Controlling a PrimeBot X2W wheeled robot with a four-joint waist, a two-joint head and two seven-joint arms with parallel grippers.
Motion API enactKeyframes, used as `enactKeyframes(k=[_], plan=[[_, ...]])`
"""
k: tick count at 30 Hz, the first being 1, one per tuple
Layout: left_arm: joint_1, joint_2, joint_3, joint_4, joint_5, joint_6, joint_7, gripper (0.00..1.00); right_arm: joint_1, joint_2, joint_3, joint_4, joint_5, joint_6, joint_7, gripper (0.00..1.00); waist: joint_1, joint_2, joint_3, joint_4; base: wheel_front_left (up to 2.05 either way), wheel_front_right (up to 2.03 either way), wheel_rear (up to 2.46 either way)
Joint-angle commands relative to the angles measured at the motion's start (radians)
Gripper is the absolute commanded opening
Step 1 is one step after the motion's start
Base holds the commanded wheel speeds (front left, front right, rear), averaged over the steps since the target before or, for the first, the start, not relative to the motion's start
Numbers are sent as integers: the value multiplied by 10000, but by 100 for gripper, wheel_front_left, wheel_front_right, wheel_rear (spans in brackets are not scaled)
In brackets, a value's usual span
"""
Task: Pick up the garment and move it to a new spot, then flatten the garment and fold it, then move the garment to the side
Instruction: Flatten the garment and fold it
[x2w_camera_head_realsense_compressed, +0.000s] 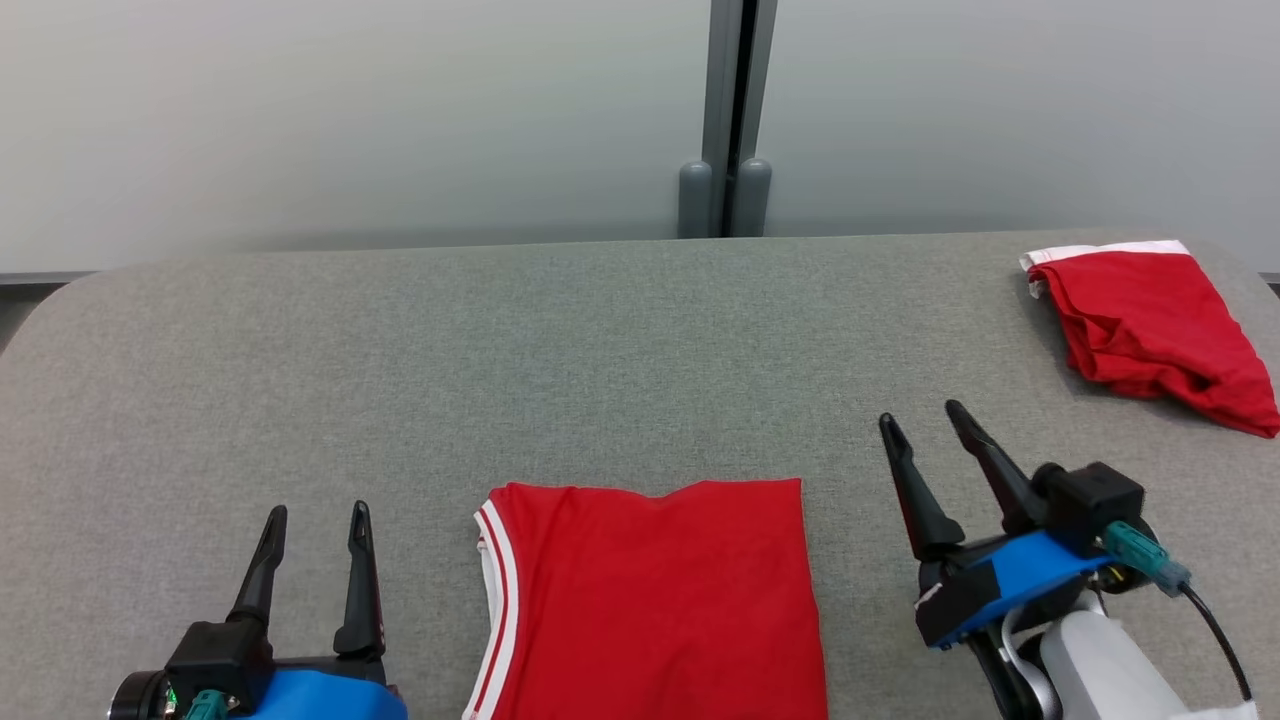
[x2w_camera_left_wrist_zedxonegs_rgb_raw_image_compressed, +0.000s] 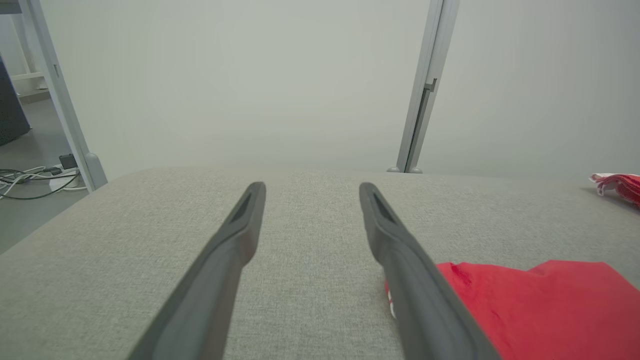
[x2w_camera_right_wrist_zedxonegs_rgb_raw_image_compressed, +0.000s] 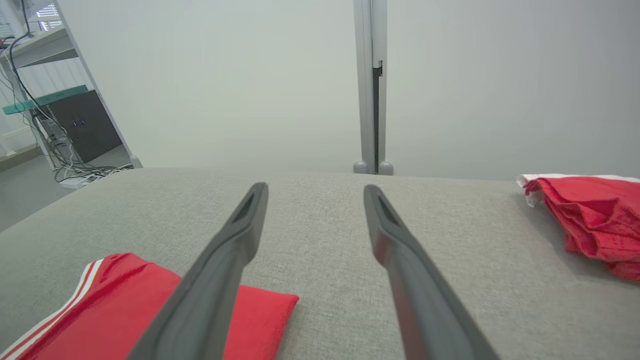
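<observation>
A folded red garment (x2w_camera_head_realsense_compressed: 650, 600) with white trim on its left edge lies flat at the front middle of the grey table (x2w_camera_head_realsense_compressed: 500, 340). My left gripper (x2w_camera_head_realsense_compressed: 318, 512) stands open to its left, empty, fingers pointing away. To the garment's right my right gripper (x2w_camera_head_realsense_compressed: 920, 415) is open and empty as well. In the left wrist view the garment (x2w_camera_left_wrist_zedxonegs_rgb_raw_image_compressed: 530, 305) lies at the lower right past my open left gripper (x2w_camera_left_wrist_zedxonegs_rgb_raw_image_compressed: 311, 187). From the right wrist, that garment (x2w_camera_right_wrist_zedxonegs_rgb_raw_image_compressed: 120, 305) sits at the lower left beside my open right gripper (x2w_camera_right_wrist_zedxonegs_rgb_raw_image_compressed: 315, 189).
A second red garment (x2w_camera_head_realsense_compressed: 1150, 330) with a white band lies bunched at the table's far right corner, seen too from the right wrist (x2w_camera_right_wrist_zedxonegs_rgb_raw_image_compressed: 595, 220). A pale wall with a grey post (x2w_camera_head_realsense_compressed: 728, 120) stands behind the table. Cables lie on the floor (x2w_camera_left_wrist_zedxonegs_rgb_raw_image_compressed: 30, 180) off the table's left end.
</observation>
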Motion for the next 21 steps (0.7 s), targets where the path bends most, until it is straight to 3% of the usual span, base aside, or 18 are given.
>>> enactKeyframes(k=[1,11,21], plan=[[22,-3,38,-32,63,-34,-42,100,259,-34,-174,-210,-166,2,-48,100,0,0,-93,-112,0,0,0],[281,-3,12,-97,101,40,-42,100,2269,267,-1396,-2152,-980,2,-50,100,0,0,-450,-364,0,0,0],[649,103,108,-153,224,88,-42,100,3631,695,-2362,-2993,-1334,2,-52,100,0,0,-711,-187,0,0,0]])
